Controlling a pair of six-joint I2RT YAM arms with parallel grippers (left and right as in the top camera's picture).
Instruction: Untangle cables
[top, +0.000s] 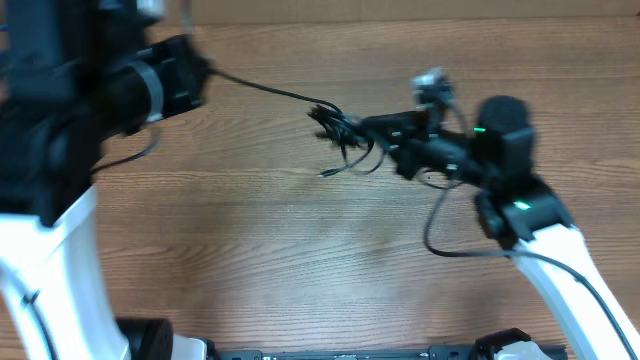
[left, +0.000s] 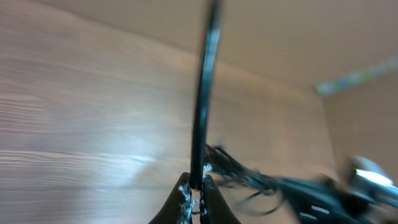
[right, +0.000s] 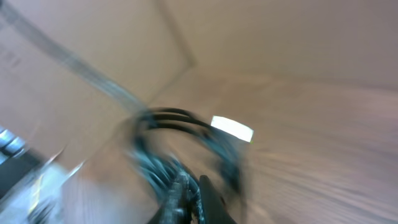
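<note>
A tangle of thin black cables (top: 340, 130) hangs above the wooden table near its middle. One strand (top: 262, 88) runs taut from the tangle to my left gripper (top: 205, 70) at the upper left. In the left wrist view that gripper (left: 196, 186) is shut on this strand (left: 205, 93). My right gripper (top: 372, 128) sits at the tangle's right side. In the blurred right wrist view its fingers (right: 194, 190) are shut on the bundle of cables (right: 161, 165). A loose end (top: 328, 173) dangles below the tangle.
The wooden table (top: 300, 260) spreads below both arms. The right arm's own thick black wire (top: 440, 235) loops down beside its wrist. A cardboard-coloured wall (right: 280, 37) stands behind the table. White arm bases stand at the front left and front right.
</note>
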